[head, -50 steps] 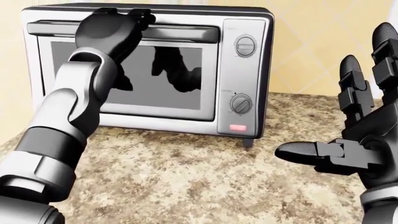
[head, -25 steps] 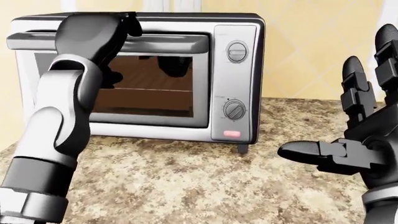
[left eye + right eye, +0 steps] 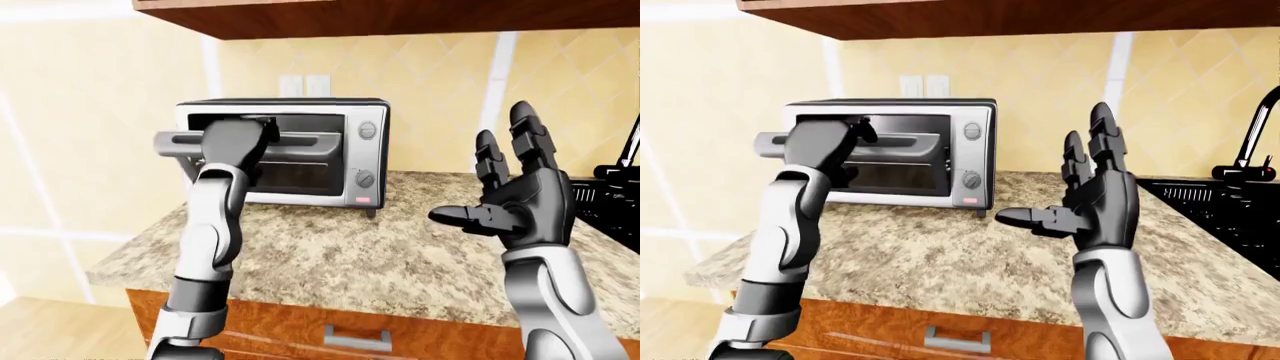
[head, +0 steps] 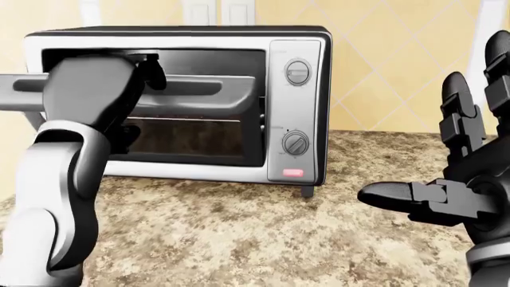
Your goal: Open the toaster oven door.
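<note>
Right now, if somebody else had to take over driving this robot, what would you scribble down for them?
Left hand: on the door handle of the toaster oven, apparently gripping it; the fingers are hidden behind the hand.
Right hand: open, fingers spread, raised to the right over the granite counter, holding nothing.
Done: the door is tilted partly open, with a dark gap showing along its top.
Left: keep pulling the handle out and down until the door is fully open, then let go.
</note>
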You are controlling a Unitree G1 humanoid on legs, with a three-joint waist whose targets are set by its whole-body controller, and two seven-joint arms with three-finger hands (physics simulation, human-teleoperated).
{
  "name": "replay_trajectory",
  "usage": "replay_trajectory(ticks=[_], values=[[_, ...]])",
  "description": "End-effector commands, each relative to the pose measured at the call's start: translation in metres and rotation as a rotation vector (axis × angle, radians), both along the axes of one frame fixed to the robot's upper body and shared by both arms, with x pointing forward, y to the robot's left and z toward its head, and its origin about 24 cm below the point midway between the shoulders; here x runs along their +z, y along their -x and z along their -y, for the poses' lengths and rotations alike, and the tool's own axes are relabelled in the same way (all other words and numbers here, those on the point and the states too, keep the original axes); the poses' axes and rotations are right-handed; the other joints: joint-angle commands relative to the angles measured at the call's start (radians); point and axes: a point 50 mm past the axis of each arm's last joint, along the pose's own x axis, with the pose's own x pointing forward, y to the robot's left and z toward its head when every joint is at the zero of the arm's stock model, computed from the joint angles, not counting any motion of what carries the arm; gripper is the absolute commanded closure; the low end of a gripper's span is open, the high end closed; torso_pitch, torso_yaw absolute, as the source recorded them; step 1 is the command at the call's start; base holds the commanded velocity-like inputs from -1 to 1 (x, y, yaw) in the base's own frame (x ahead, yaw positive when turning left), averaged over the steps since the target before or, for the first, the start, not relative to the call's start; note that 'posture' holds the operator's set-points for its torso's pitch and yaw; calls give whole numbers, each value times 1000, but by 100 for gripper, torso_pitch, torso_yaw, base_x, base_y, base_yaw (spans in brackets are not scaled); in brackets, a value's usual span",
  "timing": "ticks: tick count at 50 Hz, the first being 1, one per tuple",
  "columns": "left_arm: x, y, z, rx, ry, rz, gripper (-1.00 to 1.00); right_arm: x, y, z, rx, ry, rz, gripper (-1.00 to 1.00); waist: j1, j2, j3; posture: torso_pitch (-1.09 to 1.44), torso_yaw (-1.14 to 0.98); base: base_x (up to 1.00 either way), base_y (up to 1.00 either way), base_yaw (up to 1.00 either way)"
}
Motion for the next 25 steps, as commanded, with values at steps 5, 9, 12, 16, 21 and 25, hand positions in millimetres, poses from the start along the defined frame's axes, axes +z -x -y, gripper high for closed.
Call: replay_trajectory(ticks=[5, 9, 12, 16, 21, 25], values=[[-31, 7, -13, 77, -55, -211, 6, 10, 1, -2, 8, 8, 60, -100, 4, -8, 29, -54, 0, 0, 0, 0], [-35, 15, -14, 88, -77, -231, 1, 8, 0, -2, 9, 8, 59, -100, 1, -7, 37, -54, 0, 0, 0, 0], [-40, 21, -14, 94, -97, -249, 0, 8, 0, -2, 7, 8, 59, -100, -1, -12, 45, -54, 0, 0, 0, 0], [-45, 30, -15, 97, -106, -261, -2, 6, 0, -1, 6, 7, 58, -100, 2, -18, 51, -54, 0, 0, 0, 0], [-51, 45, -16, 102, -101, -265, -16, 5, 0, -1, 6, 6, 58, -100, 6, -14, 56, -54, 0, 0, 0, 0], [-57, 57, -17, 99, -89, -272, -26, 5, 0, -1, 5, 6, 58, -100, 4, -13, 59, -54, 0, 0, 0, 0]])
